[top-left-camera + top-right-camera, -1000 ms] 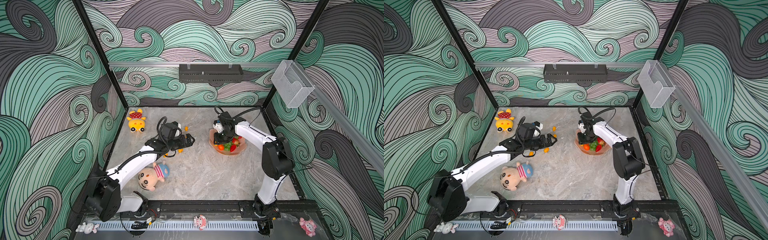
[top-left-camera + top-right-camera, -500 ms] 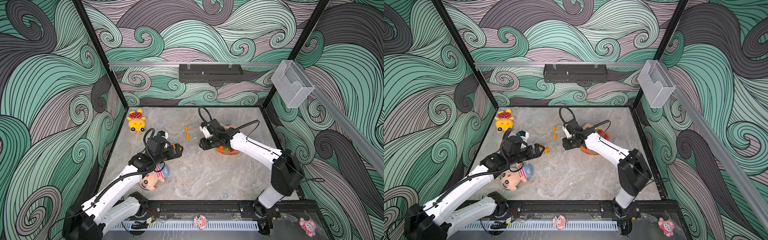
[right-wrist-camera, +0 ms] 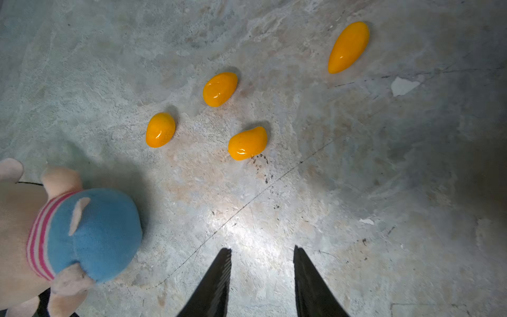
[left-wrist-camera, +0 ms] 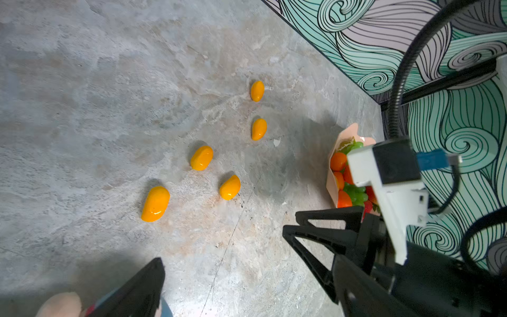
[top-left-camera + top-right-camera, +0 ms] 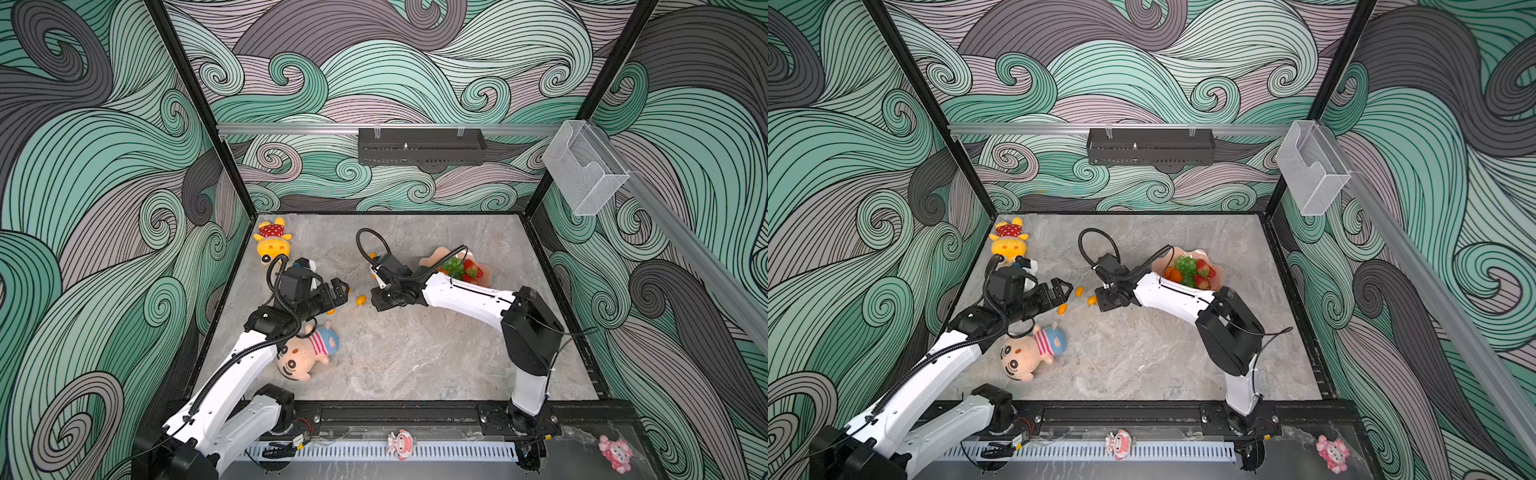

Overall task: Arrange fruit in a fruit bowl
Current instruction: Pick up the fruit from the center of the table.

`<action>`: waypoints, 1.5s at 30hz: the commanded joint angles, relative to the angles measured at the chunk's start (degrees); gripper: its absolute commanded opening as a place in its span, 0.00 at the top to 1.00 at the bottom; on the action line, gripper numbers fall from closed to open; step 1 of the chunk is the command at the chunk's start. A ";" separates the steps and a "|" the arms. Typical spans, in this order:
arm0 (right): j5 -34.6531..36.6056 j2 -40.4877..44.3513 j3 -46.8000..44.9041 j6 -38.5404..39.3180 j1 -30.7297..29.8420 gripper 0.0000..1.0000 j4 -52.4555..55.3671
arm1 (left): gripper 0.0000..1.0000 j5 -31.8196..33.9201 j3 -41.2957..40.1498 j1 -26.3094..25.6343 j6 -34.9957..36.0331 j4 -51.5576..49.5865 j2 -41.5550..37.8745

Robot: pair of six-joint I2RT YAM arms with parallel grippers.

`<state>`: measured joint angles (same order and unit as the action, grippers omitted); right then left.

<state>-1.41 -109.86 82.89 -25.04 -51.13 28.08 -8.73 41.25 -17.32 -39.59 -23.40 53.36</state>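
The peach-pink fruit bowl [image 5: 432, 254] [image 5: 1183, 250] [image 4: 331, 189] stands at the right of the table and holds green grapes, strawberries and tangerines. Several yellow-orange kumquats [image 4: 201, 157] [image 3: 247, 143] lie loose on the stone surface at mid-table; one kumquat [image 5: 360, 299] [image 5: 1079, 291] lies between the two grippers. My left gripper [image 5: 341, 286] [image 5: 1065, 286] [image 4: 248, 263] is open and empty, left of the kumquats. My right gripper [image 5: 375, 304] [image 5: 1102, 305] [image 3: 262, 248] hangs low just right of them, jaws apart with bare table between.
A plush doll with blue shorts [image 5: 309, 353] [image 3: 82, 233] lies under my left arm, close to the kumquats. A yellow plush doll [image 5: 272, 243] sits at the back left corner. Patterned walls enclose the table, with a clear box [image 5: 584, 170] on the right wall.
My right gripper left the bowl and swung left to the kumquats. My left gripper drew back to the left.
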 commanded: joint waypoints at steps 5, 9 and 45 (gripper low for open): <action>2.94 -9.38 12.20 -1.08 -1.07 0.62 8.05 | 0.01 -5.75 -1.75 5.47 0.84 -1.20 -1.28; 4.14 -14.76 19.50 -1.72 -1.07 0.61 13.45 | 0.01 -7.72 -2.35 8.05 0.57 -0.73 -1.42; 5.96 -35.62 48.98 -2.34 -1.07 0.53 34.01 | 0.02 -13.59 -3.48 12.75 0.83 2.34 -0.27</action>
<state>4.47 -144.40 130.50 -27.73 -52.16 60.60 -21.54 38.09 -5.10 -39.27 -21.82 53.04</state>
